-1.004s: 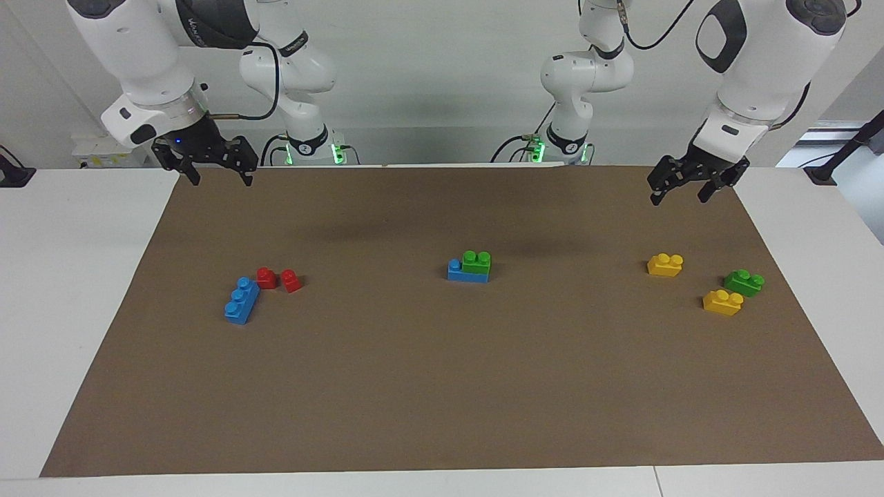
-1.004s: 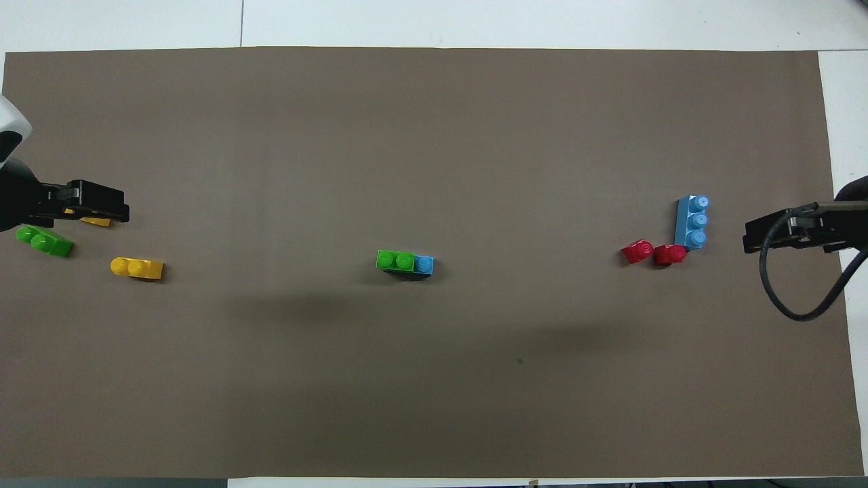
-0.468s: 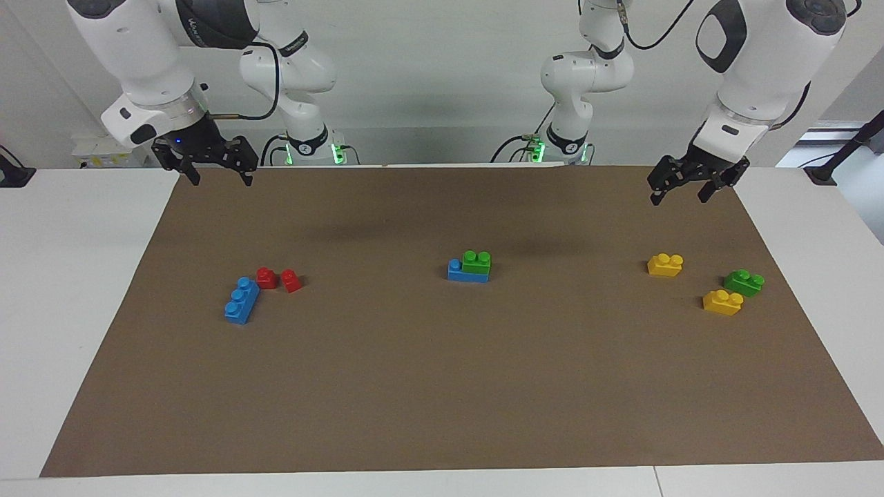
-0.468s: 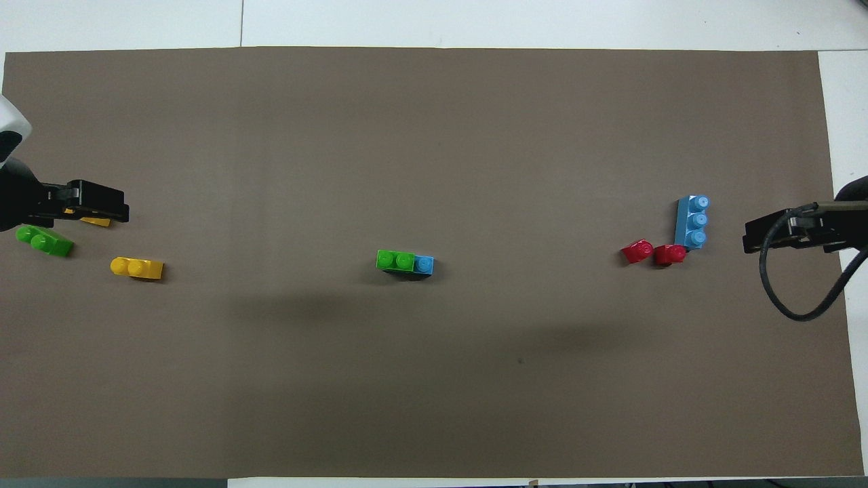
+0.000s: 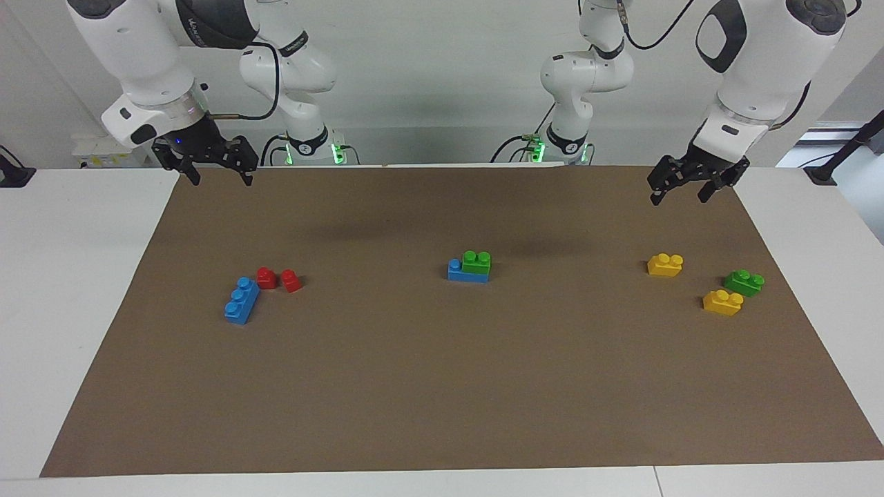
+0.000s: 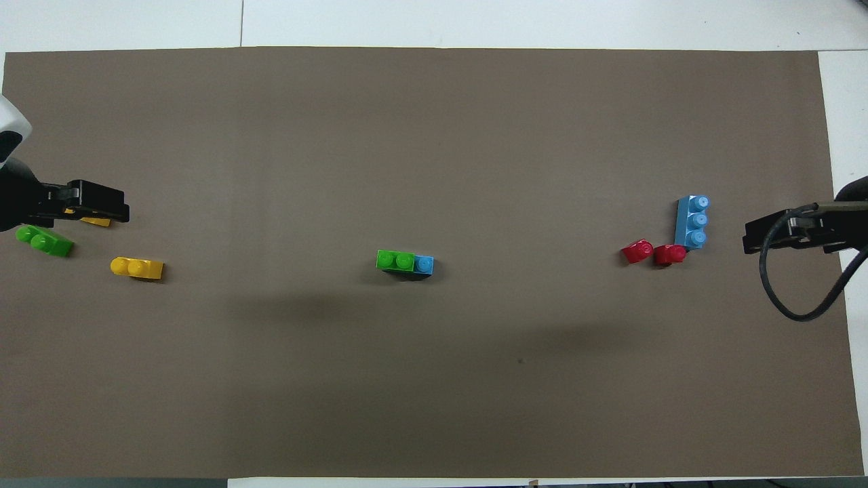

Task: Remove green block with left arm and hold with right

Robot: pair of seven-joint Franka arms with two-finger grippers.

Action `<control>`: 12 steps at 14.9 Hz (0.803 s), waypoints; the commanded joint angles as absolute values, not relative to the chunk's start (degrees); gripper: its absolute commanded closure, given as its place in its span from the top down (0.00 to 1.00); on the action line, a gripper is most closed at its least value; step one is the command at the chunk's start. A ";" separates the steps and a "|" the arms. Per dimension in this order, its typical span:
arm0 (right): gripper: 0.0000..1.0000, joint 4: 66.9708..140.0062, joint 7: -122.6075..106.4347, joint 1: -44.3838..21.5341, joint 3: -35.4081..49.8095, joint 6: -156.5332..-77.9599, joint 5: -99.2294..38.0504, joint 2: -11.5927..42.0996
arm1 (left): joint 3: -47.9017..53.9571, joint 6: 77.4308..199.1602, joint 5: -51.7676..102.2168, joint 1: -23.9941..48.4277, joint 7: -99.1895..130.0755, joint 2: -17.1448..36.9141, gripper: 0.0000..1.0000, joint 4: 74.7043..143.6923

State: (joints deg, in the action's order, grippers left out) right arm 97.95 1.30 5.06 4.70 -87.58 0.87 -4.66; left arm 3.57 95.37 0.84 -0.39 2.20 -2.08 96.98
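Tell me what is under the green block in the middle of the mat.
The green block sits on a blue brick, leaving one blue stud uncovered. The blue studs beneath it are covered.

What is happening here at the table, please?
Nothing is being handled yet. The green block sits on a blue brick in the middle of the brown mat, untouched. The left gripper hangs open over the mat's edge at its own end, above two yellow bricks and a darker green brick. The right gripper hangs open at the other end, where another blue brick and two red bricks lie.
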 commanded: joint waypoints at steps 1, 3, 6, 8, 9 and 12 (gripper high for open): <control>1.00 97.73 -0.70 6.06 5.19 -86.66 0.97 -4.48 | 3.60 94.04 1.67 -0.70 2.02 -3.25 1.00 97.21; 1.00 97.73 -0.70 6.06 5.19 -86.66 1.05 -4.48 | 3.60 93.87 1.67 -1.05 2.02 -3.69 1.00 97.21; 1.00 97.65 -0.70 6.15 5.19 -86.57 1.05 -4.48 | 3.60 93.87 1.67 -0.97 2.02 -3.78 1.00 97.29; 1.00 97.65 -0.70 6.15 5.10 -86.57 1.05 -4.48 | 3.69 93.95 1.67 -0.79 2.02 -3.78 1.00 97.38; 1.00 97.65 -0.70 6.15 5.10 -86.66 1.05 -4.48 | 3.60 93.96 1.67 -0.62 2.02 -3.78 1.00 97.38; 1.00 97.65 -0.70 6.06 5.10 -86.66 1.05 -4.48 | 3.69 93.69 1.76 -0.53 2.20 -3.78 1.00 97.38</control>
